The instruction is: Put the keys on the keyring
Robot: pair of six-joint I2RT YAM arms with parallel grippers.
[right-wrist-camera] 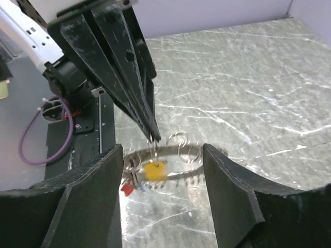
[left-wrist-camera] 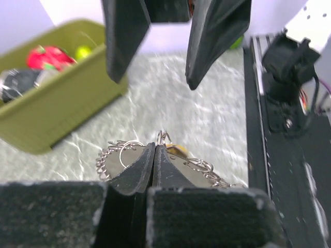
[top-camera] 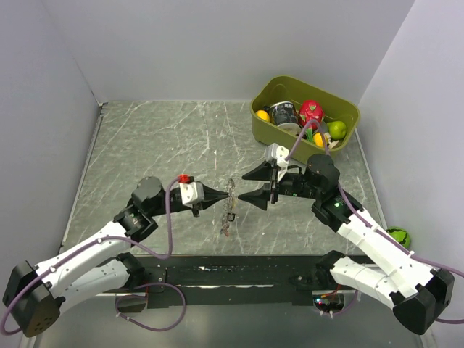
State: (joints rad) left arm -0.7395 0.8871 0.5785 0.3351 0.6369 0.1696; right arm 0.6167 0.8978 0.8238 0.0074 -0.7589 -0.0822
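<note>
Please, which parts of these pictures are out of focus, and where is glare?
Left wrist: the green bin and the keyring are soft. Right wrist: glare on the table below the keyring. Top external: even light, keyring tiny.

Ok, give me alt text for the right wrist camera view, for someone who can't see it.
The left claw, shut, reaches in from the upper left and pinches the keyring; a yellow-capped key and a red-capped key show just below. The right claw, open, sits either side of the ring above the grey marbled table.
</note>
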